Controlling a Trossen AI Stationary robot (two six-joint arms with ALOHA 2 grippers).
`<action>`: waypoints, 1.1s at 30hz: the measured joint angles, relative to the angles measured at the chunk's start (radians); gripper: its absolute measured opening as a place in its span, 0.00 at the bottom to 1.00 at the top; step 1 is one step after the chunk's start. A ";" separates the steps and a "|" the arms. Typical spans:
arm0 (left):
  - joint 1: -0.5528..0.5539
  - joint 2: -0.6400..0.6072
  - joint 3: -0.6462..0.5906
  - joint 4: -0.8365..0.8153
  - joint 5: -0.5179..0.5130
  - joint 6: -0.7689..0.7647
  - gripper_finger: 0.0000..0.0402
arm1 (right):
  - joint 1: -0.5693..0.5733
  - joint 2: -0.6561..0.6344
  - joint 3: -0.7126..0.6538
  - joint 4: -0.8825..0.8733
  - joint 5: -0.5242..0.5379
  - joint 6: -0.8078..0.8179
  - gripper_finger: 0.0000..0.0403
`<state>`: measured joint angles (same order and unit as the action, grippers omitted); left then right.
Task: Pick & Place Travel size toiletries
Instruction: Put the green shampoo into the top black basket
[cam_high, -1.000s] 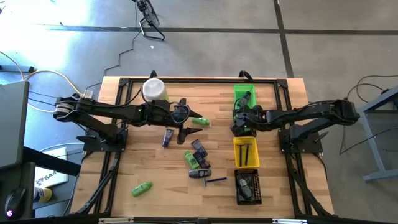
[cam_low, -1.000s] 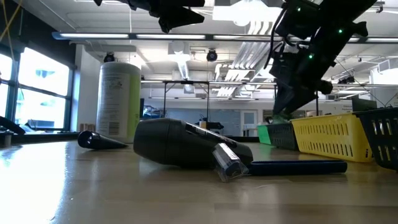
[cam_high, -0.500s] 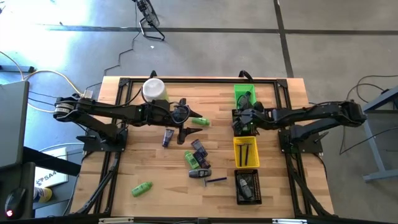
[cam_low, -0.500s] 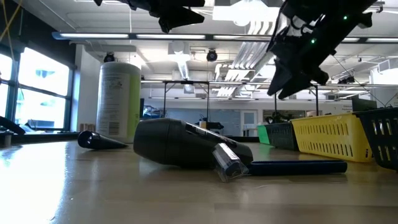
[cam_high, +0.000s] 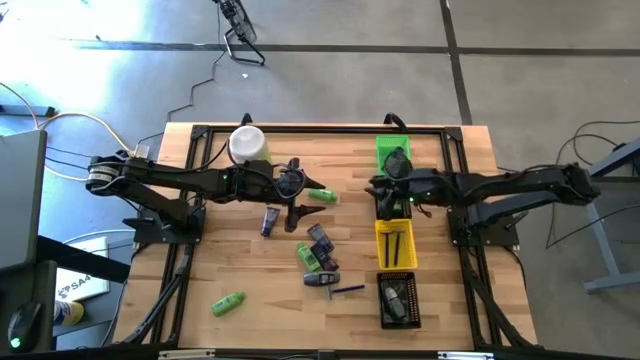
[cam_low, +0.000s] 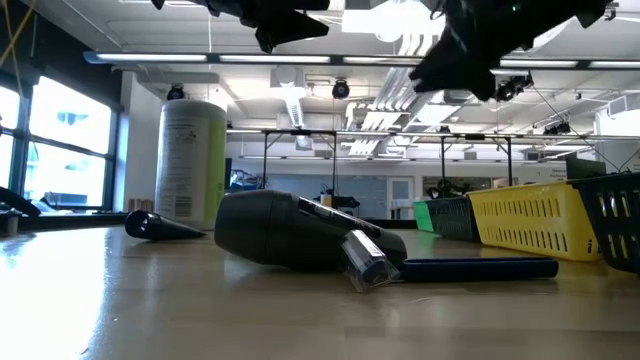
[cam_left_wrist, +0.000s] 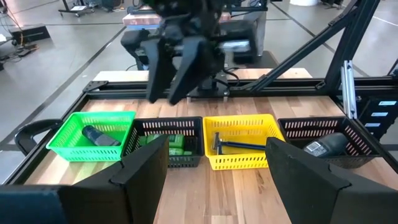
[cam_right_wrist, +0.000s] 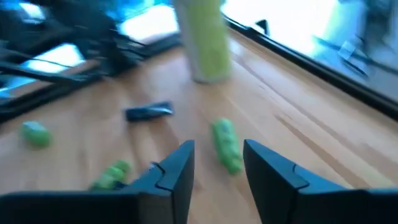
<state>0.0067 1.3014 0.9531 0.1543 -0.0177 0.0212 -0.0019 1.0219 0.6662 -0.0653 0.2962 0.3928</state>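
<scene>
Seen from above, the left gripper (cam_high: 291, 184) hangs at centre frame over the loose travel size toiletries (cam_high: 318, 255), which lie scattered across the middle of the table (cam_high: 240, 265) down to a stray green mini bottle (cam_high: 228, 302) at lower left, presumably waiting to be sorted. The right gripper (cam_high: 378, 187) sits right of centre, beside the row of bins, as if heading out for the next item; another green bottle (cam_high: 321, 195) lies between the two grippers. The pale canister (cam_high: 247, 145) stands upper left of centre. From table height, a dark tube (cam_low: 300, 232) and a clear-capped item fill the middle foreground, with the yellow bin (cam_low: 530, 222) at right; both arms hang along the top edge, clear of everything. The left wrist view looks past its own widely parted, empty fingers (cam_left_wrist: 140, 177) at the green bin (cam_left_wrist: 68, 143), a black bin (cam_left_wrist: 166, 158), the yellow bin and a second black one, each already holding sorted pieces. The right wrist view shows its fingers (cam_right_wrist: 171, 171) partly closed with a clear gap and nothing between them, pointed at a green bottle (cam_right_wrist: 227, 146) just ahead, which looks like its next target.
</scene>
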 joint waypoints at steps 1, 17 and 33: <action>0.000 0.000 0.000 0.000 0.000 0.000 0.66 | 0.010 0.005 0.000 0.036 -0.018 -0.029 0.31; 0.000 0.000 0.000 -0.067 0.000 -0.008 0.66 | 0.112 0.162 -0.002 0.320 -0.121 -0.204 0.19; -0.001 0.011 0.000 -0.175 -0.134 -0.052 0.66 | 0.108 0.203 -0.002 0.348 -0.116 -0.240 0.17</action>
<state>0.0059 1.3122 0.9531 -0.0209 -0.1516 -0.0311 0.1059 1.2246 0.6647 0.2831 0.1802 0.1524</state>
